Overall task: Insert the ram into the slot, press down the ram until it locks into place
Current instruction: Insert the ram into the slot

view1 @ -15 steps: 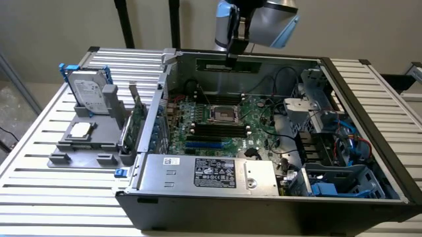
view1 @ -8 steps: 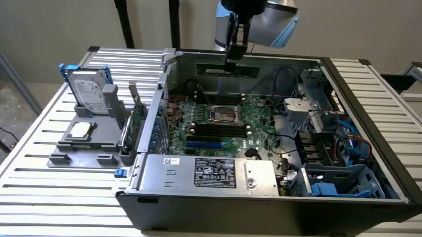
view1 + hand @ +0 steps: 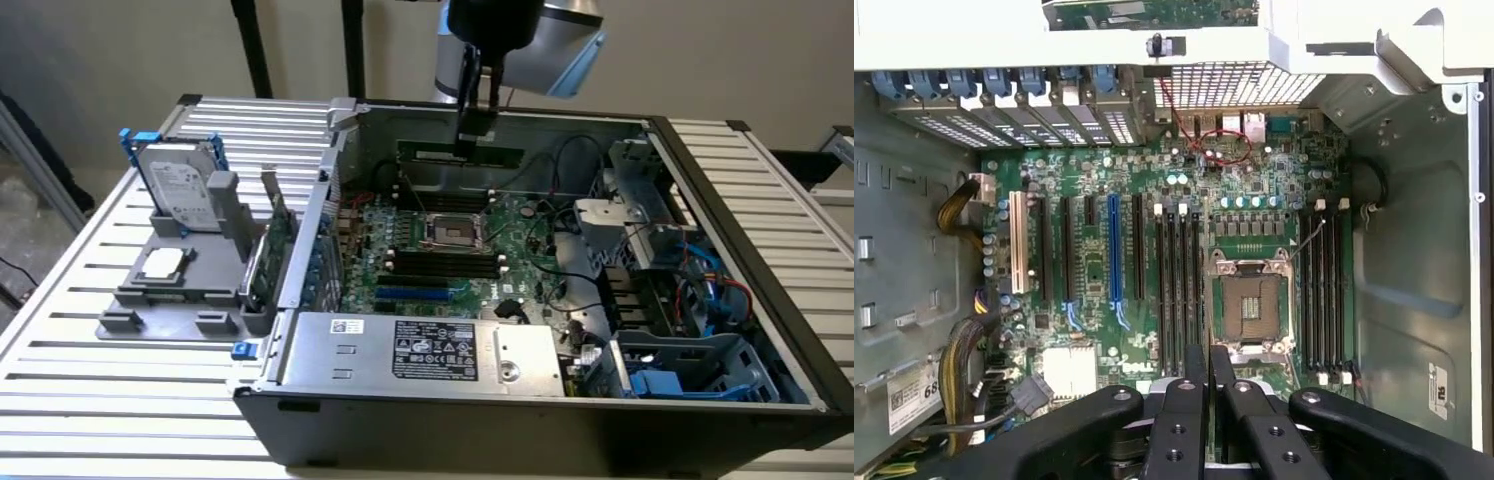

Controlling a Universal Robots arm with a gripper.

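As the gripper (image 3: 477, 138) is poised over the open computer case (image 3: 534, 425), the ram (image 3: 461, 153) is seen clamped between its fingers (image 3: 1194, 372), well above the black slot (image 3: 1172, 290) beside the processor socket (image 3: 1251, 305).

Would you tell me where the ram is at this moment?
In the exterior view, the ram hangs level in the gripper near the far wall of the open case, above the motherboard and not yet in any slot.
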